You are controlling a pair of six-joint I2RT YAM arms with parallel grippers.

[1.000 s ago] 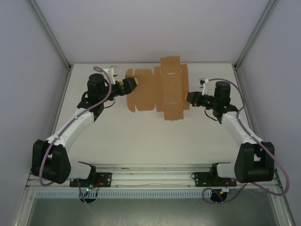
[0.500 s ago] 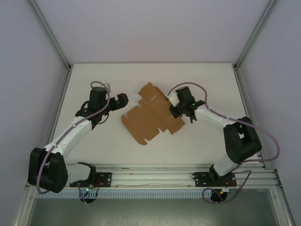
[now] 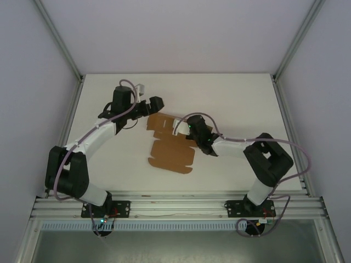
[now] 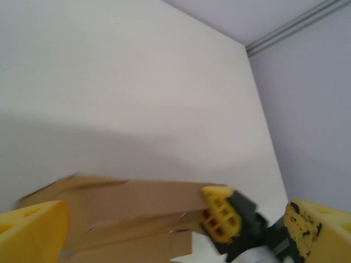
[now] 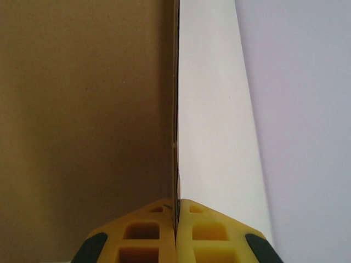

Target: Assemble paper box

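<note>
Paper box [image 3: 170,156] lies as a partly folded sheet mid-table. Right gripper [image 5: 176,218] is pinched tight on a flap edge, so fold slowly along the crease. Left gripper [image 4: 175,227] hangs wide open and empty at the sheet's far-left corner; I'd brace there first.

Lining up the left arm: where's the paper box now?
Top view: the paper box lies central on the table, one edge pinched in the right tool, the left tool open beside it.
</note>
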